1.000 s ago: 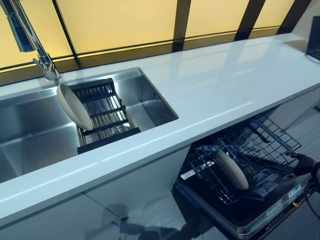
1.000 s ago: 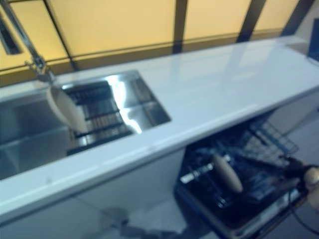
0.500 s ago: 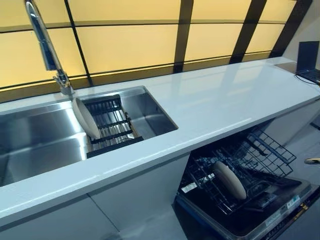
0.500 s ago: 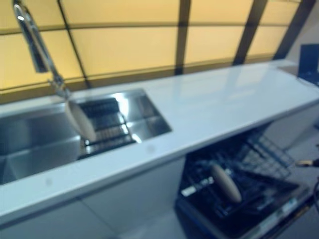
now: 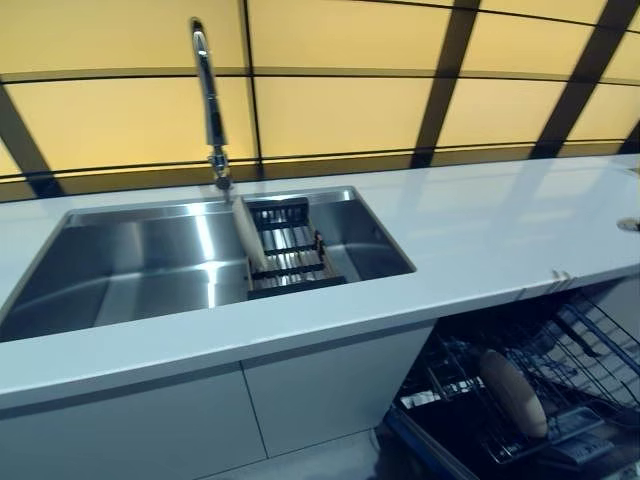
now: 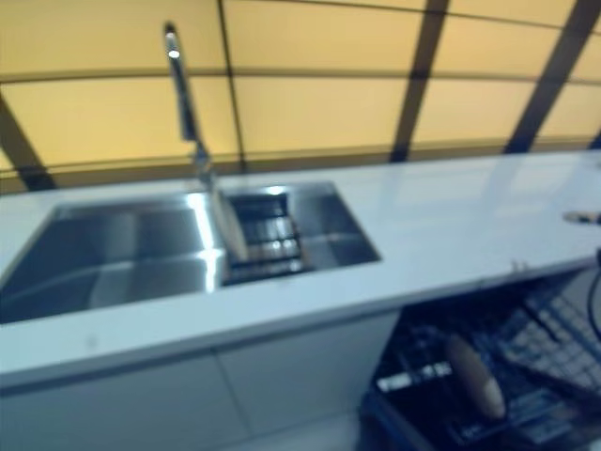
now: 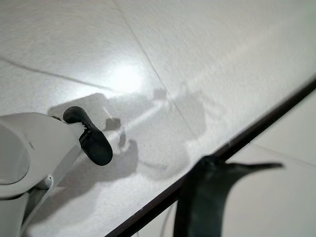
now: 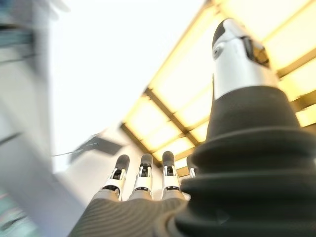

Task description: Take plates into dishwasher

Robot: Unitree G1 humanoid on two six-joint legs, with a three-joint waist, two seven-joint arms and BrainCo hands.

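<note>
Plates: one pale oval plate [image 5: 248,233] stands on edge in the sink [image 5: 140,262], against the dark rack [image 5: 291,262]; another [image 5: 513,393] leans in the dishwasher basket [image 5: 575,385] below the worktop [image 5: 480,230], near right. Worktop lies bare right of the sink. Right hand [image 8: 148,190] holds nothing, fingers [image 8: 144,173] straight and apart. Left hand's fingers are spread open.

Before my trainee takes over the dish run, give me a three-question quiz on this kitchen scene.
1. True or false: a plate already stands in the dishwasher rack.
2. Where is the other plate? A) on the counter B) leaning in the sink rack C) in the right hand
3. Fill in: the right hand has its fingers ____ and holds nothing.

Key: 1 true; 2 B; 3 straight.
</note>
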